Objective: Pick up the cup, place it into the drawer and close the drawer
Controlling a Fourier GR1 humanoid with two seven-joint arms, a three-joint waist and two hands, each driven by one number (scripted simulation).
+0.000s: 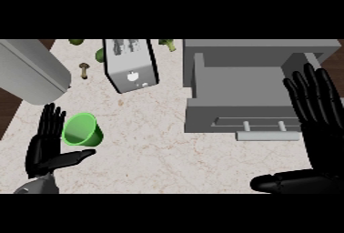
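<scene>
On the desk's left side, the green cup (83, 129) stands upright with its open mouth facing up, not yet lifted. It lies just right of the left hand (48, 148), in the gap between the straight fingers (48, 123) and the thumb, which points right just below it; contact cannot be confirmed. Left hand spread flat, nothing held. Judgement: left hand is much the nearer, so the grasp falls to it; fingers would need to curl rightward round the cup wall. Drawer (245, 95) sits open at the right, grey and with nothing visible inside, well apart from the cup across bare desk (154, 150); its handle (267, 135) faces the robot. Right hand (312, 136) shows at the view's right edge beside the drawer front, fingers straight and up, holding nothing.
</scene>
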